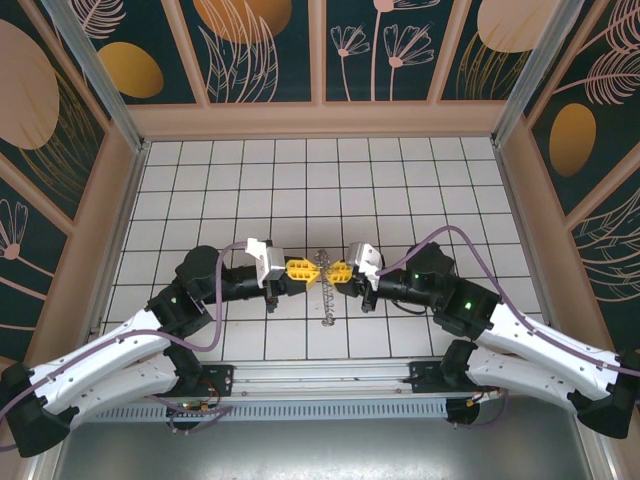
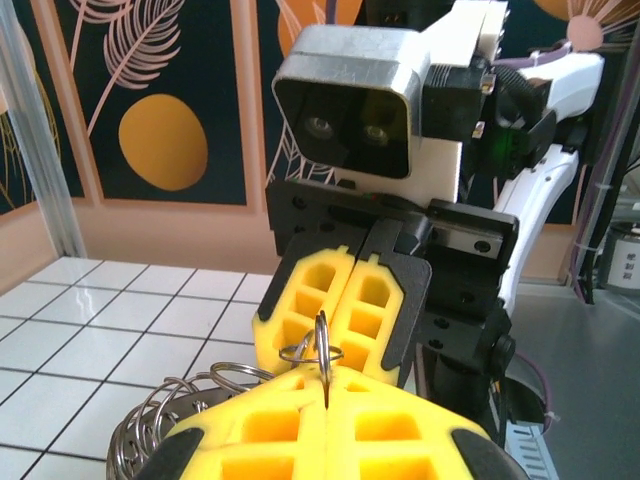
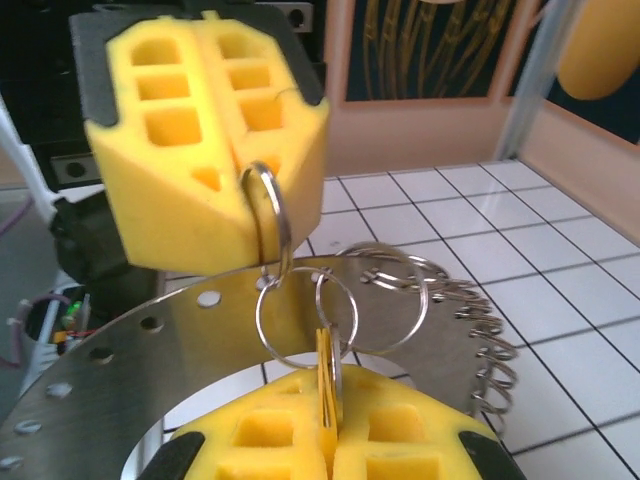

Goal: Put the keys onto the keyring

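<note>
Pinching the key (image 3: 325, 385) edge-on, the right gripper (image 3: 330, 432) has its yellow pads pressed together on that thin orange-yellow sliver, which stands in the seam between them with a wire loop alongside. Just above it is a small split ring (image 3: 268, 215), clamped in the closed left gripper (image 3: 240, 160). The loops overlap, and I cannot tell whether the key is actually threaded. Around them curves the keyring (image 3: 120, 350), a flat perforated band fringed with more wire loops. From overhead it lies between the two tools over the white tiled floor (image 1: 200, 190).

Likely trouble: very little of the key is gripped, so a sideways tug from either arm could twist it out of the pads. Pulling the arms apart might drag the split ring from the left pads and drop the whole keyring. If the coil has not parted, the key would probably slide off rather than thread on.
</note>
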### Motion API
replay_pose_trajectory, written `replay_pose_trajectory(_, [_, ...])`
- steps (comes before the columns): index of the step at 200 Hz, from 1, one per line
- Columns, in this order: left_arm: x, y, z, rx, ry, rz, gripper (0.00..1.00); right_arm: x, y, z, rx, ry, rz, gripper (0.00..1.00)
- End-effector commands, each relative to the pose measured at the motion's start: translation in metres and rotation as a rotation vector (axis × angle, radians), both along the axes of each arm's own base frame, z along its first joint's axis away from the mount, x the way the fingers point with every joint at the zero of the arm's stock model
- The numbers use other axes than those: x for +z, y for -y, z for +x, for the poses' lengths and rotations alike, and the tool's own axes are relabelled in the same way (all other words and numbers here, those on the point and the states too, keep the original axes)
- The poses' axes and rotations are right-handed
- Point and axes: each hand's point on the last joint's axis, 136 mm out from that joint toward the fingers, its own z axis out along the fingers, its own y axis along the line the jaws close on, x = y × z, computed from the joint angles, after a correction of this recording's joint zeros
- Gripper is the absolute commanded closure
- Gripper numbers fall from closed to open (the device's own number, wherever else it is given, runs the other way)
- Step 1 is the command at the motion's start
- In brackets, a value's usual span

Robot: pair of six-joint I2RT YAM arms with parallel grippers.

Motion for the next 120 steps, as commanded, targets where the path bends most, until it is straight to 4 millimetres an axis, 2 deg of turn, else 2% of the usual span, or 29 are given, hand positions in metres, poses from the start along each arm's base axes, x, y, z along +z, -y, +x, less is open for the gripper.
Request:
replay_pose_trajectory(1, [0.0, 0.001, 0.005, 0.024, 0.021, 0.009, 1.0, 0.01, 0.006, 0.015, -0.085, 0.04, -0.021, 1.0])
replay_pose_trajectory(51, [-0.018, 0.008, 0.017, 0.057, -0.015, 0.08, 1.0, 0.006, 0.0, 0.018, -0.076, 0.046, -0.06, 1.0])
replay_pose_trajectory(120, [-0.043, 0.017, 0.03, 0.088, -0.059, 0.167, 1.0, 0.0, 0.003, 0.027, -0.124, 0.061, -0.109, 1.0])
